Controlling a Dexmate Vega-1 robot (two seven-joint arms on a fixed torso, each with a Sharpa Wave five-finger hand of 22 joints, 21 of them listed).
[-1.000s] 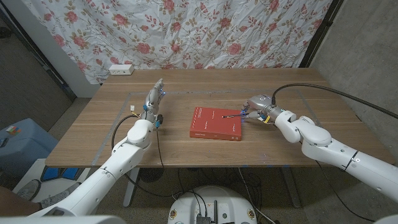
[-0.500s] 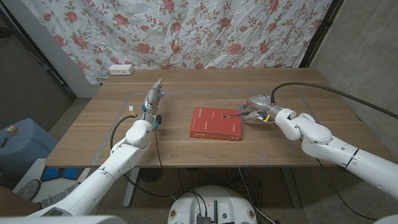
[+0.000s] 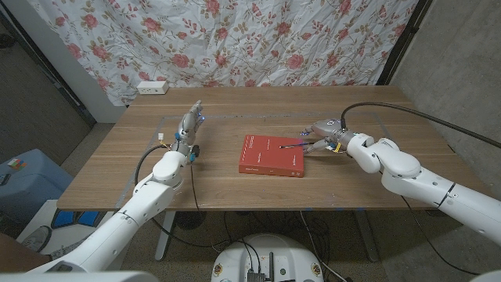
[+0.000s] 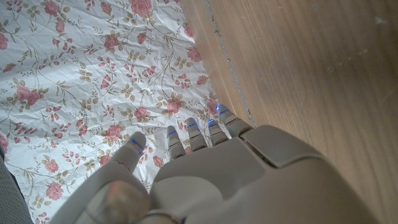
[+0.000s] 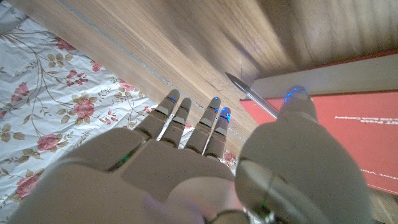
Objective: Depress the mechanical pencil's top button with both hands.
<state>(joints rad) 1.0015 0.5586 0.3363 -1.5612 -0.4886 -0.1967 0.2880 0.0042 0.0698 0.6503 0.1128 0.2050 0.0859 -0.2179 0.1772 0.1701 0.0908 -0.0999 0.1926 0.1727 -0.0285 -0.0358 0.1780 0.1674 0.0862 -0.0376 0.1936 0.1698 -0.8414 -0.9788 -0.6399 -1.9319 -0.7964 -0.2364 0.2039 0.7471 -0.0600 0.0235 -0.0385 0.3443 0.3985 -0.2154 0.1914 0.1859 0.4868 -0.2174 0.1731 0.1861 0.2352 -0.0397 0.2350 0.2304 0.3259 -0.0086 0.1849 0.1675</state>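
Floral cloth (image 3: pixel 235 39) hangs behind the wooden tabletop (image 3: pixel 227 184). At left, the left robot hand (image 3: pixel 190 125) stands released, fingers straight and apart, grasping nothing. A red book (image 3: pixel 272 155) lies mid-table, with the mechanical pencil (image 3: pixel 293 146) across its right corner. The right robot hand (image 3: pixel 323 135) hovers released beside the pencil.

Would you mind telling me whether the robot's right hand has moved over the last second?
Barely: the right hand remains at the red book's far right corner, next to the mechanical pencil; it has only opened further and shifted slightly.
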